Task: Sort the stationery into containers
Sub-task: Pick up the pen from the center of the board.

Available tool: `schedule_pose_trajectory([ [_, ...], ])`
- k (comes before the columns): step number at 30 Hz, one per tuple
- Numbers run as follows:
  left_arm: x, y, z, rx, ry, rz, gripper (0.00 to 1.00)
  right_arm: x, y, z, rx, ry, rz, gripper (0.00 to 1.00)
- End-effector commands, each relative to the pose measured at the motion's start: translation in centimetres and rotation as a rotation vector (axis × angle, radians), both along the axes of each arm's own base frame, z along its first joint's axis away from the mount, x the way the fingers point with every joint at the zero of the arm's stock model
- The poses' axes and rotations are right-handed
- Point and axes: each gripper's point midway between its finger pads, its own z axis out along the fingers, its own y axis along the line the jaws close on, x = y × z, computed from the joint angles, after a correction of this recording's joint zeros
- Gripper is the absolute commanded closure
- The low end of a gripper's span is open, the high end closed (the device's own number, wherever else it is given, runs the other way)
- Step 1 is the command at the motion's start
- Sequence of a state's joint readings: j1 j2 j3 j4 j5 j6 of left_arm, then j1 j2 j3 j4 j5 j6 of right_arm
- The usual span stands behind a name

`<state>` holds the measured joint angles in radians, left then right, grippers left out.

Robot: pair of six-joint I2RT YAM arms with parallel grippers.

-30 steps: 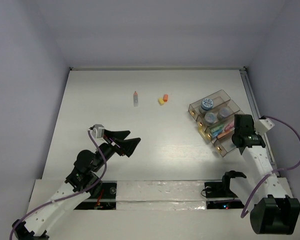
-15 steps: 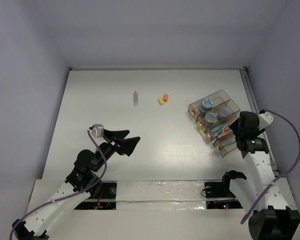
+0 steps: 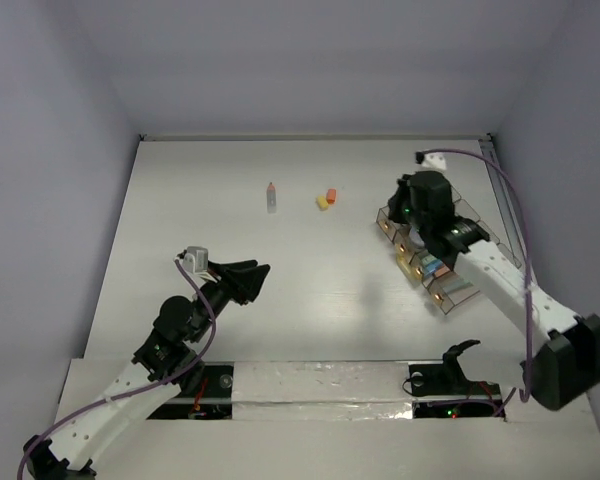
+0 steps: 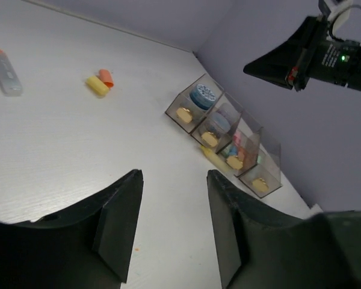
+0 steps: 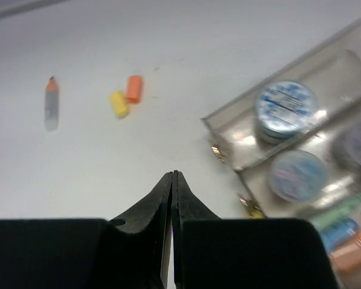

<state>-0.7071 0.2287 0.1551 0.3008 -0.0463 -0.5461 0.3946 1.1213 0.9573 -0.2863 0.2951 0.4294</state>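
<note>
holds the right gripper (image 5: 172,178) raised over the table (image 3: 180,230), just off the left edge of the tray (image 3: 447,296), jaws pressed together with nothing between them.

holds the left gripper (image 4: 174,177) low over the near left part of the table, well apart from every piece, jaws apart, only bare table in the gap, nothing gripped.

leaves three pieces loose at the far middle of the table: a pen with an orange cap (image 3: 271,196) lying flat, and to its right a yellow eraser (image 3: 322,202) and an orange eraser (image 3: 330,194) just beside each other, well apart from the tray.

sets the tray on the right side of the table, at a slant, split into a row of compartments, each with a small yellow tag (image 4: 183,114) on its front wall.

has a blue-white tub (image 5: 283,108) alone in the far compartment, two more tubs (image 5: 292,174) side by side in the next, and a blurred bunch of pens (image 5: 343,220) in the one after.
</note>
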Motion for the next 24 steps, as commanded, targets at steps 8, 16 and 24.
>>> schedule_pose_trajectory([
  [8, 1.5, 1.6, -0.3, -0.009, 0.021, 0.129, 0.74, 8.0, 18.6, -2.3, -0.167, -0.036, 0.368, 0.73],
  [16, 2.4, 2.3, 0.2, -0.027, 0.086, 0.2, 0.76, 12.8, 27.3, -8.6, -0.174, 0.036, 0.486, 0.24],
  [24, 3.3, 3.6, -1.5, 0.018, 0.143, 0.292, 0.72, 14.8, 32.3, -13.7, -0.177, 0.072, 0.545, 0.23],
])
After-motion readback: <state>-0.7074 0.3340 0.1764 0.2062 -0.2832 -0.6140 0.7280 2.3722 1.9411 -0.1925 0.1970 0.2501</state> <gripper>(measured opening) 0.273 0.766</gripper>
